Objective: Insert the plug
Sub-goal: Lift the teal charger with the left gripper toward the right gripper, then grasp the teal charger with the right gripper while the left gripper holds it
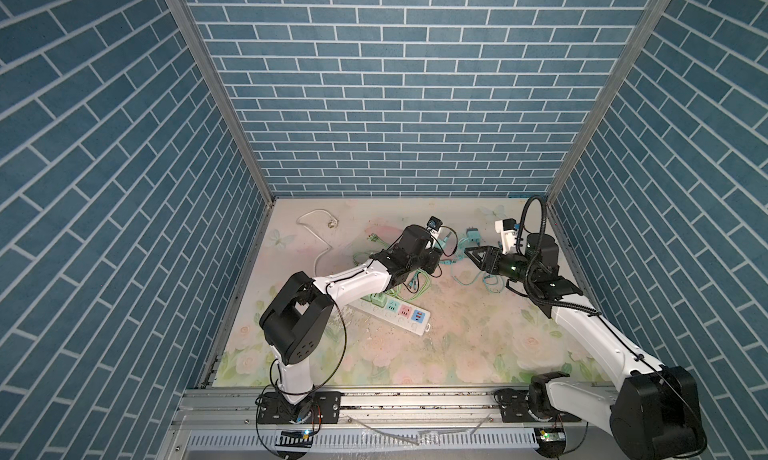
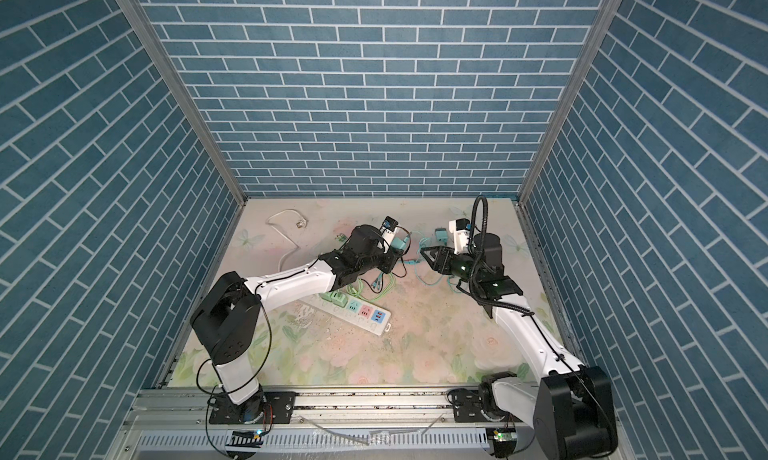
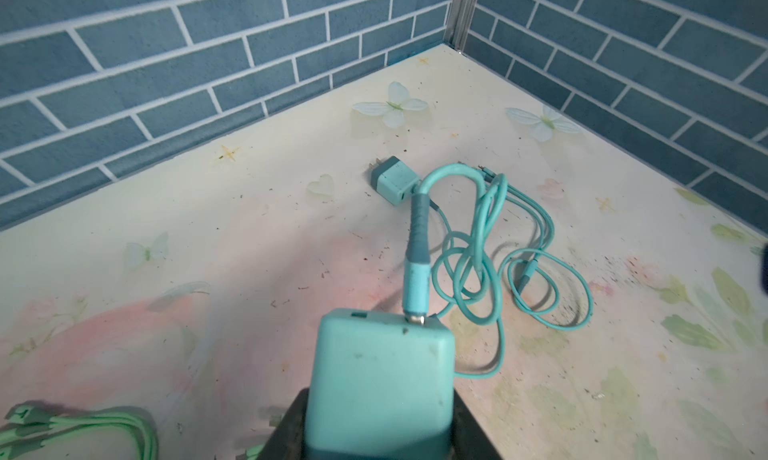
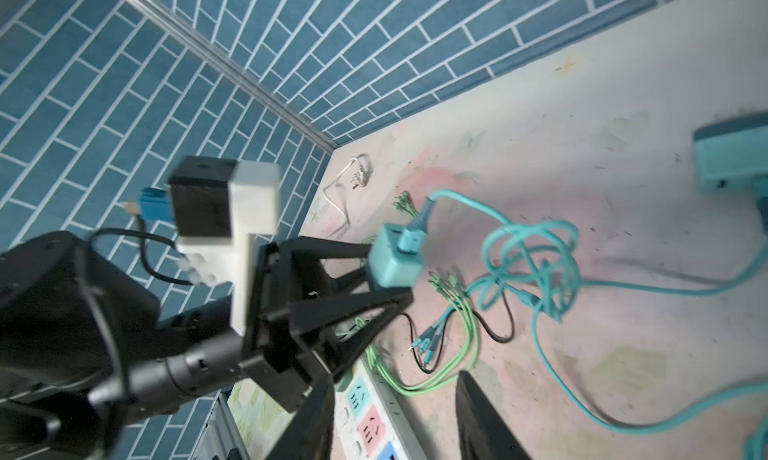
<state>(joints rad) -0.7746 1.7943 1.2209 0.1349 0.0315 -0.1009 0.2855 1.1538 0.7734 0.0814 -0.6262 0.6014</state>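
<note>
Clamping the teal plastic charger cube (image 3: 380, 379) by its sides, the left gripper (image 4: 388, 277) holds it clear of the floral mat (image 1: 478, 341) — teal cable (image 3: 469, 270) trailing — presumably so its prongs can reach the long white power strip (image 1: 399, 312); the right gripper (image 1: 471, 257) hangs nearby, fingers parted, empty.

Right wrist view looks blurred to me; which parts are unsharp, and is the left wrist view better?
Right wrist view: the left tool and teal cable are smeared, likely by motion. Left wrist view: the held teal charger is slightly soft, the table beyond is sharp.
</note>
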